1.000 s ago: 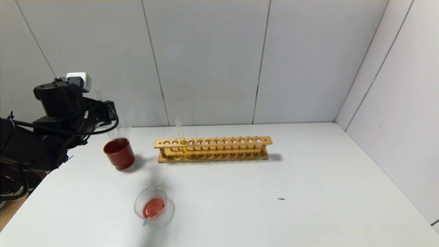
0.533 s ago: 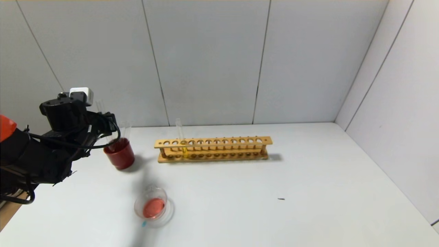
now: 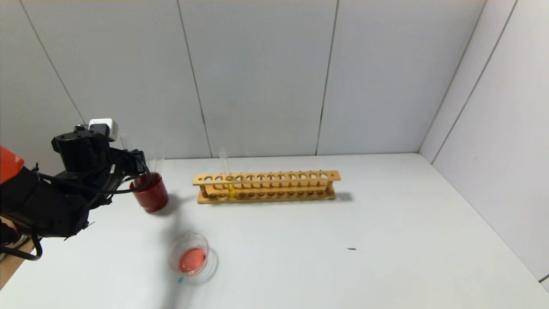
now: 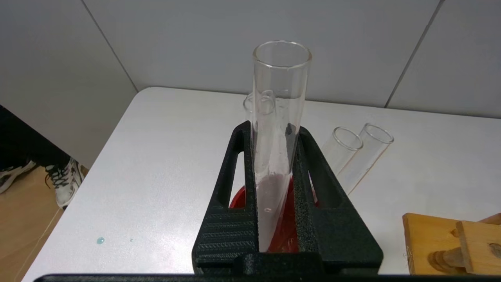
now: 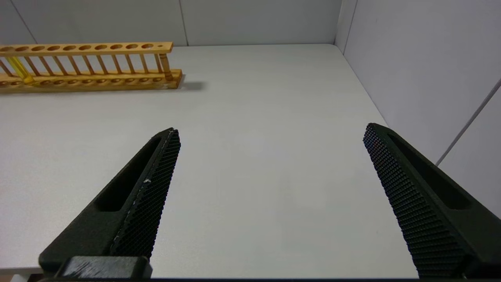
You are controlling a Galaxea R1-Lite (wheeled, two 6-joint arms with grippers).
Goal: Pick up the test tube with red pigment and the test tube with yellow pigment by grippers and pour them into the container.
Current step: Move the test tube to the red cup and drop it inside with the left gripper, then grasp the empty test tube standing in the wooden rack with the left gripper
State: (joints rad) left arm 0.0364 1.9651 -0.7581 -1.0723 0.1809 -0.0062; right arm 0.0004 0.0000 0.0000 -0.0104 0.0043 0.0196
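A: At the left edge of the head view, the left gripper (image 3: 131, 161) has come down from the upper left of the frame a second ago and now hangs right over the dark red cup (image 3: 150, 194).

B: What is it carrying?

A: Its jaws are clamped narrow on an emptied glass tube (image 4: 276, 129), upright, mouth up, its lower end down inside the cup's red rim. Other colourless tubes (image 4: 354, 156) lean out of the same cup.

B: Has anything else on the table (image 3: 364, 223) changed?

A: No. The container (image 3: 191, 259) sits at lower left of centre as before, a pool of orange-red liquid in it, teal mark at its near rim. The test tube with yellow pigment (image 3: 228, 176) stands upright toward the left end of the wooden rack (image 3: 266, 186) at mid-frame.

B: And the other arm?

A: The right gripper (image 5: 270, 164) shows only in its own wrist view, fingers spread wide above bare table, the rack in the upper left of that frame.
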